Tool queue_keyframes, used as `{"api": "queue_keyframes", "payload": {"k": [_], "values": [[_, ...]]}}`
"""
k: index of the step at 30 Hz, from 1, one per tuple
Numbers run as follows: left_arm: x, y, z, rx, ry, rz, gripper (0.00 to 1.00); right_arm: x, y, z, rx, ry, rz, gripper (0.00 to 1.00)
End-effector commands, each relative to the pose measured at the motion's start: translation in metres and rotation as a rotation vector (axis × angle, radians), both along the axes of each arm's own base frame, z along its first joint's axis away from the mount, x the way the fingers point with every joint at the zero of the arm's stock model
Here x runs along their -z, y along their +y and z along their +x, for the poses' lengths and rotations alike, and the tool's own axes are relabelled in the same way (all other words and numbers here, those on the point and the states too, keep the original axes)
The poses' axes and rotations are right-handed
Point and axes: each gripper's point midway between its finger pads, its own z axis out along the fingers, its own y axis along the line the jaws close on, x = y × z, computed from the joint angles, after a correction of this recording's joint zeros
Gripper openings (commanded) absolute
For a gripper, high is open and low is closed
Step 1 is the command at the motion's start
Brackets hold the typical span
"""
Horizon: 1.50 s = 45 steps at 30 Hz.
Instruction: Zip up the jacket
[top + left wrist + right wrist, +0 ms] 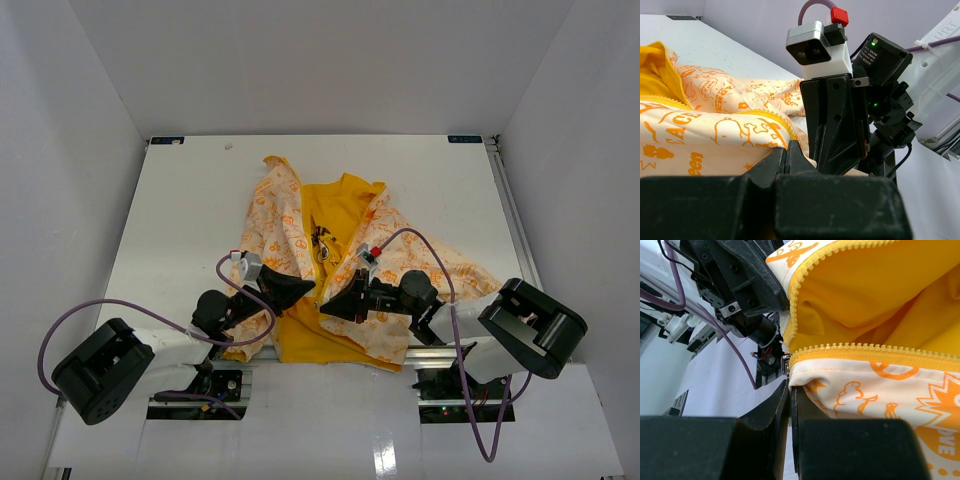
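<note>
The jacket [285,215] lies open on the white table [180,200], cream with orange print, its yellow lining up. My left gripper [303,289] is shut on the left front panel's lower edge, beside its yellow zipper tape [771,116]; its jaws [786,148] are pressed together on fabric [715,132]. My right gripper [328,307] is shut on the right panel's bottom corner [840,390], just below the yellow zipper teeth [865,347]. A small metal slider [785,363] sits at the zipper's end, right above my right fingertips [790,392]. The two grippers face each other, almost touching.
White walls enclose the table on three sides. The arm bases [200,385] and purple cables [60,330] sit along the near edge. The right arm's camera and wrist [825,47] fill the left wrist view close ahead.
</note>
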Motion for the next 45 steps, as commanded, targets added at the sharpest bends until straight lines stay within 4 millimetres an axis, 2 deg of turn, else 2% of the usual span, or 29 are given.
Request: {"api": "queue_keyframes", "payload": {"k": [1, 14, 24, 31, 36, 39, 45], "values": [[-0.087, 0.033, -0.039, 0.001, -0.358, -0.293, 0.00, -0.076, 0.001, 0.000, 0.002, -0.195, 0.258, 0.08], [-0.089, 0.034, -0.040, -0.004, -0.376, -0.292, 0.00, -0.086, -0.001, 0.000, 0.000, -0.188, 0.298, 0.08], [-0.098, 0.040, -0.045, -0.016, -0.416, -0.318, 0.00, -0.104, -0.002, 0.002, 0.000, -0.200, 0.340, 0.08], [-0.108, 0.049, -0.049, -0.042, -0.442, -0.356, 0.00, -0.123, -0.004, -0.005, -0.034, -0.256, 0.391, 0.08], [-0.113, 0.055, -0.048, -0.070, -0.442, -0.382, 0.00, -0.124, -0.009, -0.014, -0.062, -0.355, 0.403, 0.08], [-0.113, 0.056, -0.049, -0.068, -0.442, -0.384, 0.00, -0.121, -0.010, -0.014, -0.055, -0.391, 0.396, 0.08], [-0.112, 0.054, -0.049, -0.062, -0.440, -0.378, 0.00, -0.128, -0.014, -0.020, -0.072, -0.442, 0.423, 0.08]]}}
